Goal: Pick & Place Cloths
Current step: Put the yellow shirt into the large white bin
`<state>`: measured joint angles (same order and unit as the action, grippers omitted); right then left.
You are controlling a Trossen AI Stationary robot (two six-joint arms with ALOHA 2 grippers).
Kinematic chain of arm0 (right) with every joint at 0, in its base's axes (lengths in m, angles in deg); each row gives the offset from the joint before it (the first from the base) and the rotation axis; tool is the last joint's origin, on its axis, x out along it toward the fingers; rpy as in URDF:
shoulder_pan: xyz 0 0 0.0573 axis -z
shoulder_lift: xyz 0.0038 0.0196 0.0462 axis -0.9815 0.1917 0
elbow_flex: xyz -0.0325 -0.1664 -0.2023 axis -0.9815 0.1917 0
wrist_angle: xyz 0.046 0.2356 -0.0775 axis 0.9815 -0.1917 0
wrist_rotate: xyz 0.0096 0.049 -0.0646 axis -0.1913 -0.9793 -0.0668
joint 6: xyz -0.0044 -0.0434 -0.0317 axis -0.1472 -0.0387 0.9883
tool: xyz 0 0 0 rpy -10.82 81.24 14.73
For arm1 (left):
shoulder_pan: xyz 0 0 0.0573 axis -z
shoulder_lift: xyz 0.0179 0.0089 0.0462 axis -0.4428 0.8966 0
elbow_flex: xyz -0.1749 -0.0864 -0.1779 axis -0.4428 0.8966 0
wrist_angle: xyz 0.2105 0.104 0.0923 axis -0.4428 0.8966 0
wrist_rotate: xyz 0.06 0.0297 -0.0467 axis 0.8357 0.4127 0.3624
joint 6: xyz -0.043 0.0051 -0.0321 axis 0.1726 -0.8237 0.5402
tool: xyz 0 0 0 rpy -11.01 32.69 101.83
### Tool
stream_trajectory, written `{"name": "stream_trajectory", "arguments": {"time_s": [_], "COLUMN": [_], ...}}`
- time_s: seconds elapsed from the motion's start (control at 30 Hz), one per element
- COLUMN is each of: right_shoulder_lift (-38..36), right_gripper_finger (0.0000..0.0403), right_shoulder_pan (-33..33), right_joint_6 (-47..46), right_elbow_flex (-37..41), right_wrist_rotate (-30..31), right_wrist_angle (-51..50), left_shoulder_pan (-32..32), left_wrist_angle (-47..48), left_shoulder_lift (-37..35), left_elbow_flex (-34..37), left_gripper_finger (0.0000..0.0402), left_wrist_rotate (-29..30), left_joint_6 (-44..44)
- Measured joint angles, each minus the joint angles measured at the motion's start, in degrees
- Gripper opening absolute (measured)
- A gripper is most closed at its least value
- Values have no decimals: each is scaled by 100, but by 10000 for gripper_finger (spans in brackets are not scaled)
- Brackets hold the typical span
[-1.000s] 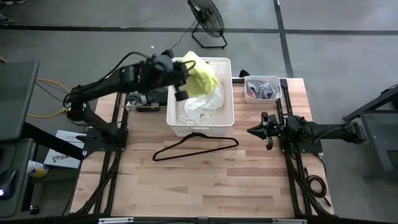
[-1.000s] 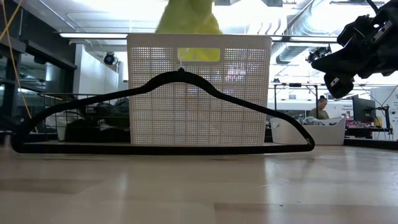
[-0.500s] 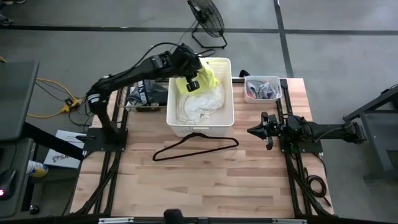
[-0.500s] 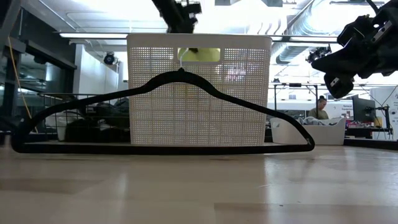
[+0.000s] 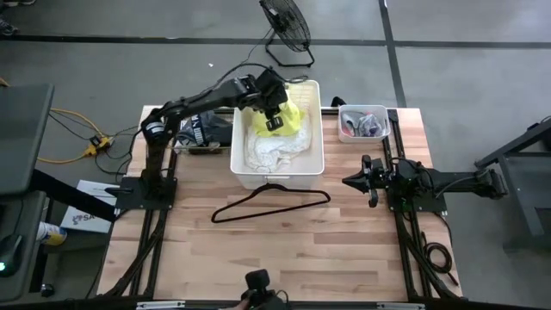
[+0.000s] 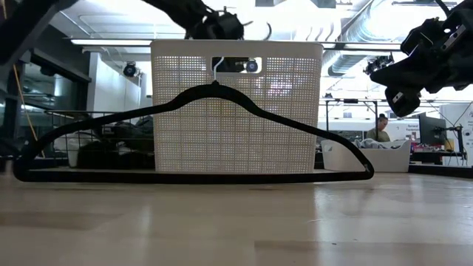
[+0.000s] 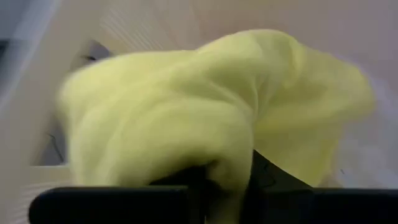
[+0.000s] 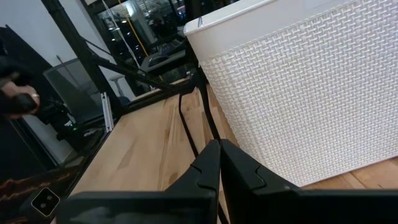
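Left gripper point(image 5: 274, 110) lowered inside white basket point(image 5: 244, 175), fingers clamped on yellow cloth point(image 5: 288, 114) lying atop white cloth point(image 5: 274, 148); black hanger point(image 5: 269, 201) just in front of basket; right gripper point(image 5: 355, 181) closed, empty, parked at table's right.

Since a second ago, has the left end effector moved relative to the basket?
Yes. The left end effector, shut on the yellow cloth, moved from the white basket's left rim inward over its middle.

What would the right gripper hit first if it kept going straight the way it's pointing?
Most likely the white woven plastic basket: the shut right gripper points at its near corner, with the thin black clothes hanger propped against the basket's front. Depth is hard to judge.
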<state>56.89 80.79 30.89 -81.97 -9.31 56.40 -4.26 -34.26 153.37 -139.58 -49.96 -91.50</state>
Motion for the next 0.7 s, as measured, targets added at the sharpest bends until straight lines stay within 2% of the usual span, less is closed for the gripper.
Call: {"name": "stream_trajectory", "arguments": {"time_s": [0.33, 0.5, 0.7], "right_shoulder_lift": [0, 0, 0], "right_gripper_finger": [3, 3, 3], "right_shoulder_pan": [-1, 1, 1], "right_joint_6": [0, 0, 0], "right_elbow_flex": [0, 0, -1], "right_wrist_rotate": [0, 0, -2], "right_wrist_angle": [1, 1, -1], "left_shoulder_pan": [15, 17, 17], "left_wrist_angle": [133, 131, 129], "left_shoulder_lift": [594, 690, 705], "left_elbow_flex": [5, 5, 5], "left_gripper_finger": [35, 36, 55], "left_wrist_rotate": [-66, -77, -111], "left_joint_6": [1, 25, 128]}}
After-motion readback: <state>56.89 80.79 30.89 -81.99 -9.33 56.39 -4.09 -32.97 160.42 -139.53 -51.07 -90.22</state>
